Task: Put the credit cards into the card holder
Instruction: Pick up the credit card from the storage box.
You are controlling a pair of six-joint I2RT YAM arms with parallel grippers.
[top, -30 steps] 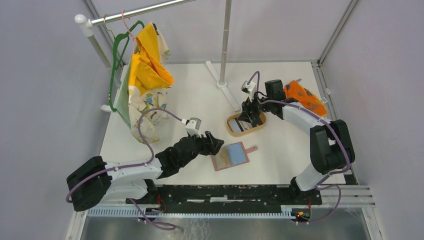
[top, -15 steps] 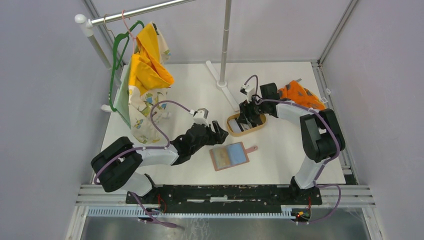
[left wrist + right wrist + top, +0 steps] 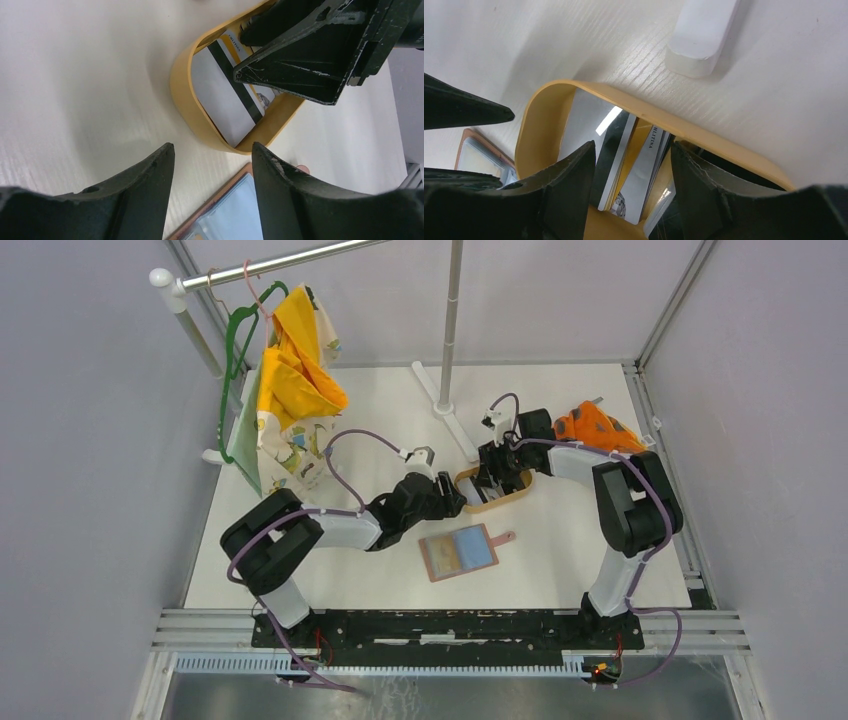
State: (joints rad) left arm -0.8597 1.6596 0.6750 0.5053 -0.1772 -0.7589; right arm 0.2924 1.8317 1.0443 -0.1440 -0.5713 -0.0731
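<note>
Several credit cards [image 3: 644, 165], black, grey, white and yellowish, lie stacked in an oval light-wood tray [image 3: 539, 120]. My right gripper [image 3: 631, 147] is down inside the tray [image 3: 470, 502], open, its fingers either side of the stack; I cannot tell whether they touch it. The card holder [image 3: 460, 552] lies open on the table, blue-grey inside up, its strap tab pointing right. My left gripper [image 3: 212, 150] stands open and empty between the card holder [image 3: 235, 210] and the tray's near end [image 3: 187, 100]. In the top view the left gripper [image 3: 450, 502] is just left of the tray.
A garment rack stands at the back left with a green hanger and yellow patterned cloth [image 3: 290, 390]. Just behind the tray a vertical pole [image 3: 450, 330] rises from a white foot [image 3: 701, 35]. An orange cloth [image 3: 595, 428] lies behind the right arm.
My left arm has swung right and away from me, from beside the card holder to the tray's left end, its jaws narrowing a little. The right gripper has come down into the tray.
</note>
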